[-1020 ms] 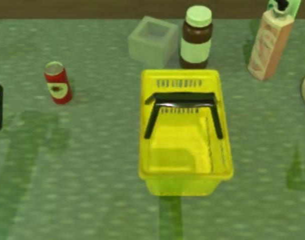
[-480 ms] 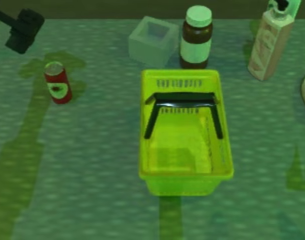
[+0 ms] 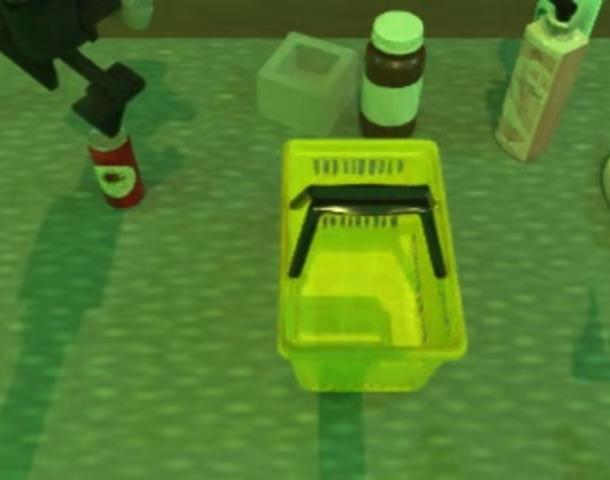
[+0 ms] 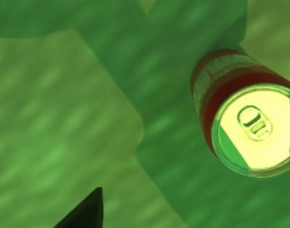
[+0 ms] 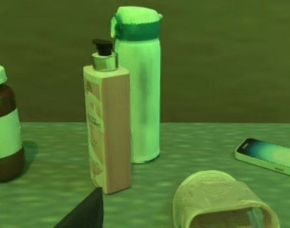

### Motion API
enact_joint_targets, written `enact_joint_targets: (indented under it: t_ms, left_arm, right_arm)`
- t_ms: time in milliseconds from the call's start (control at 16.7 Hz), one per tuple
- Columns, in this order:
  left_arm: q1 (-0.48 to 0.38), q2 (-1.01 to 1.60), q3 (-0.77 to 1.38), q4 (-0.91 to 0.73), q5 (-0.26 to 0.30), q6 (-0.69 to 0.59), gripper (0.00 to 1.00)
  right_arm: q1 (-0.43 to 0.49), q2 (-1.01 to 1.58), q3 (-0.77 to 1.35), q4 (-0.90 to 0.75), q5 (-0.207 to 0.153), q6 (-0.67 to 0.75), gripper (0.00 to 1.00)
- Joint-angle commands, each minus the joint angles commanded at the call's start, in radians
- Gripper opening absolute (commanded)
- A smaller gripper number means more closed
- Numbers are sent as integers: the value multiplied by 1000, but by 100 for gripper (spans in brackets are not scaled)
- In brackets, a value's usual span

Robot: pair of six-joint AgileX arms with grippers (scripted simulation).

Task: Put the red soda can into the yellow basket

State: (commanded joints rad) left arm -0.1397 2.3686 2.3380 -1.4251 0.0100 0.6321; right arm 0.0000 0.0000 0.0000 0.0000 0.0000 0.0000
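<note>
The red soda can (image 3: 116,171) stands upright at the table's left; the left wrist view shows its silver top (image 4: 254,128) from above. My left gripper (image 3: 103,108) hangs just behind and above the can, open, with nothing between its fingers; the left wrist view shows only one dark fingertip (image 4: 88,211), well apart from the can. The yellow basket (image 3: 370,345) sits mid-table with its black handles folded down and nothing inside. My right gripper (image 5: 128,221) is out of the top view, parked off the right side; one fingertip (image 5: 88,211) shows.
A grey square box (image 3: 307,80) and a brown white-lidded jar (image 3: 392,75) stand behind the basket. A pump bottle (image 3: 540,85) stands at the back right. Near the right gripper are a tall flask (image 5: 138,85), a phone (image 5: 268,154) and a pale roll (image 5: 221,199).
My left arm has swung in from the left edge across the back-left corner; its gripper now hovers right by the can's top. The can and basket have not moved.
</note>
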Motion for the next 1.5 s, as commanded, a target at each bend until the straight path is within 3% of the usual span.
enact_joint_targets:
  t_ms: [240, 660, 1140, 1380, 1500]
  left_arm:
    - [-6, 165, 162, -98, -3, 43, 100]
    - [-2, 187, 177, -105, -3, 48, 100]
    - [-5, 153, -71, 109, -3, 49, 100]
    - [-6, 152, -81, 118, -3, 49, 100]
    - [-6, 152, -81, 118, -3, 49, 85]
  right_arm:
    - [0, 0, 0, 0, 0, 0, 100]
    - [0, 0, 0, 0, 0, 0, 100]
    - [0, 0, 0, 0, 0, 0, 100]
    - [0, 0, 0, 0, 0, 0, 100]
    - [0, 0, 0, 0, 0, 0, 100]
